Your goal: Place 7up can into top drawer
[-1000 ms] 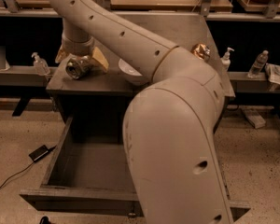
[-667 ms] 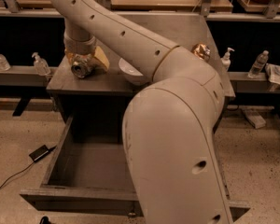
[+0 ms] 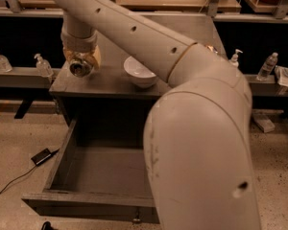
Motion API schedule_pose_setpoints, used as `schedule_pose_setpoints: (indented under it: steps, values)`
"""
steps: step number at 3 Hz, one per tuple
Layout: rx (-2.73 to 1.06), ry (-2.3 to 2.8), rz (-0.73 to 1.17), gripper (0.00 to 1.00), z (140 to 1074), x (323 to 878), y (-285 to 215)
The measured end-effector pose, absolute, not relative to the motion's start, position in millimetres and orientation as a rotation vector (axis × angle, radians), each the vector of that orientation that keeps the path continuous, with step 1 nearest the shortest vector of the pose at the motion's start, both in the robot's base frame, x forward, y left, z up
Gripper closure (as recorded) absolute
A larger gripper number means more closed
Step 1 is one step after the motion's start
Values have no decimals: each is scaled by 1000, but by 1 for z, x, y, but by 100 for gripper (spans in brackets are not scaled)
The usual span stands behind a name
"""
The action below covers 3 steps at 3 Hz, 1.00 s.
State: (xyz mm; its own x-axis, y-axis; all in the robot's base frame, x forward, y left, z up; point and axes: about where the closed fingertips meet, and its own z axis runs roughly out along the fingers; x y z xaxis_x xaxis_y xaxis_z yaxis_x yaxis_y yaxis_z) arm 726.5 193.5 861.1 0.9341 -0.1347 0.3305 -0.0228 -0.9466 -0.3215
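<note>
My gripper (image 3: 81, 63) hangs from the wrist at the upper left, over the front left corner of the grey cabinet top (image 3: 110, 83). It is shut on the 7up can (image 3: 80, 69), which lies sideways with its round metal top facing the camera. The can is just above the cabinet top. The top drawer (image 3: 91, 204) is pulled wide open below, and the part of its inside that shows is bare. Its small knob (image 3: 136, 219) is at the front panel's centre. My big arm covers the drawer's right side.
A white bowl (image 3: 140, 72) stands on the cabinet top to the right of the can. An orange-bronze can (image 3: 210, 47) peeks out behind my arm. Bottles (image 3: 42, 65) line the shelves on both sides. A black adapter with a cable (image 3: 41, 156) lies on the floor at the left.
The gripper with the can has shifted only slightly. The arm has moved off the white bowl, which now shows almost whole.
</note>
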Motion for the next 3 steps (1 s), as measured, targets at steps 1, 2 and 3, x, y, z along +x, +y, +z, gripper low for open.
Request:
schedule_pose_setpoints:
  steps: [1, 2, 3]
  values:
    - [-2708, 78, -547, 100, 895, 702, 191]
    - [-2643, 109, -501, 100, 930, 638, 163]
    - [-2606, 232, -287, 100, 908, 544, 116]
